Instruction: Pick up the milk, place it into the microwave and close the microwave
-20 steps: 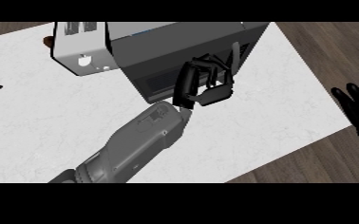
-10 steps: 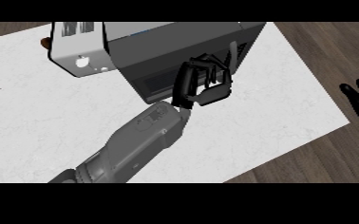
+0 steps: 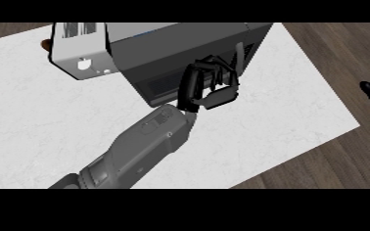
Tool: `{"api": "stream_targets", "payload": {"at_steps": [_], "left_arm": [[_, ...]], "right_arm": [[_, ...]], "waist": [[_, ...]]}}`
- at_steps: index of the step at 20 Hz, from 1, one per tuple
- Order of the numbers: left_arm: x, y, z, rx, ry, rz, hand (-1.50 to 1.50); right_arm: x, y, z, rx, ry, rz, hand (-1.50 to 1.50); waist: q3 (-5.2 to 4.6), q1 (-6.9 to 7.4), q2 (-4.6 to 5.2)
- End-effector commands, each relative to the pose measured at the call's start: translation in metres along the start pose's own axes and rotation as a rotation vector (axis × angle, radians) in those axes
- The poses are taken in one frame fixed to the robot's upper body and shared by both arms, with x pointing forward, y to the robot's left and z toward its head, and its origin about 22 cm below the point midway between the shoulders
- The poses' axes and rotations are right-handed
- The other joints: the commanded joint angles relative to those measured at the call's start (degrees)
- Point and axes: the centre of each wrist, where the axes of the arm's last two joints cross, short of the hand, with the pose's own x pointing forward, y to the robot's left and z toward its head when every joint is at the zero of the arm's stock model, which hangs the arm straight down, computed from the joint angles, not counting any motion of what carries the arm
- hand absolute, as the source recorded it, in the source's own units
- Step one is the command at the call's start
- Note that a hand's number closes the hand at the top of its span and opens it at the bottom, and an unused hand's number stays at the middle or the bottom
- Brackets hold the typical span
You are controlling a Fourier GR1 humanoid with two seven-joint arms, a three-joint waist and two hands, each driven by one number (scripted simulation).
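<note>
The left robot hand [image 3: 209, 85] lies against the dark door of the microwave [image 3: 173, 54], fingers curled, nothing visibly held; the milk is not visible; the microwave sits at the far edge of the white desk [image 3: 65, 122], bare desk spreading left and right of the forearm; the right robot hand [image 3: 365, 88] barely shows at the right edge, its state unclear.
</note>
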Motion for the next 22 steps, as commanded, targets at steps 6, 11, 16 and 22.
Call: {"api": "stream_targets", "payload": {"at_steps": [6,11,16,22], "left_arm": [[0.004,0.005,-0.020,0.023,0.005,-0.020,1.50],[0.000,0.006,-0.017,0.015,0.002,-0.027,1.50],[-0.001,0.006,-0.017,0.027,0.002,-0.021,1.50],[-0.001,0.006,-0.018,0.026,-0.011,-0.013,1.50]], "right_arm": [[0.006,-0.003,-0.003,0.040,0.007,-0.029,-1.50],[0.009,-0.002,-0.010,0.095,0.000,-0.052,-1.50],[0.010,-0.002,-0.011,0.110,0.009,-0.081,-1.50],[0.014,-0.008,-0.012,0.112,0.008,-0.081,-1.50]], "waist": [[0.06,-0.78,0.73],[0.03,-0.55,1.14],[0.03,-0.59,1.26],[0.09,-0.48,1.39]]}}
